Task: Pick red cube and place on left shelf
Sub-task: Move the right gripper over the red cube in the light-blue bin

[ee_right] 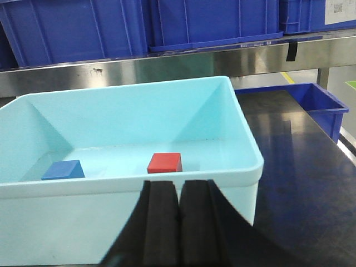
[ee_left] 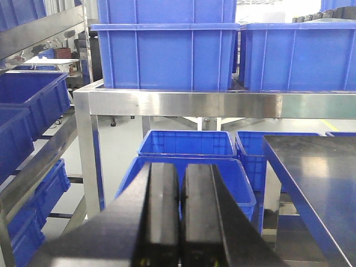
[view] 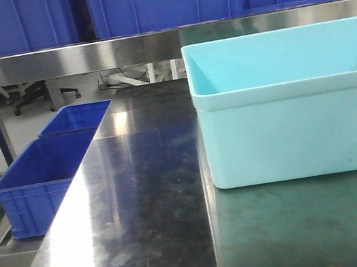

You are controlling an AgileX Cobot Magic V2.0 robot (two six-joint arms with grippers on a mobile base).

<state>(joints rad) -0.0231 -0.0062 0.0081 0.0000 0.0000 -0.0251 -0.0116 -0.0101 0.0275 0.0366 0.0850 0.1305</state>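
Note:
The red cube (ee_right: 164, 162) lies on the floor of the pale cyan tub (ee_right: 245, 139), right of a blue cube (ee_right: 63, 169). My right gripper (ee_right: 179, 192) is shut and empty, just outside the tub's near wall, in line with the red cube. My left gripper (ee_left: 181, 175) is shut and empty, out past the table's left edge, to the right of the left shelf (ee_left: 222, 104), a steel rack level lined with dark-blue crates (ee_left: 167, 55). In the front view the tub (view: 296, 133) stands on the steel tabletop (view: 143, 209); the cubes and both grippers are hidden there.
Open blue crates (ee_left: 186, 146) sit low beyond the left gripper and left of the table (view: 40, 175). A steel rail (view: 82, 57) with blue crates above runs behind the tub. Another blue crate (ee_right: 317, 100) sits at the table's far right.

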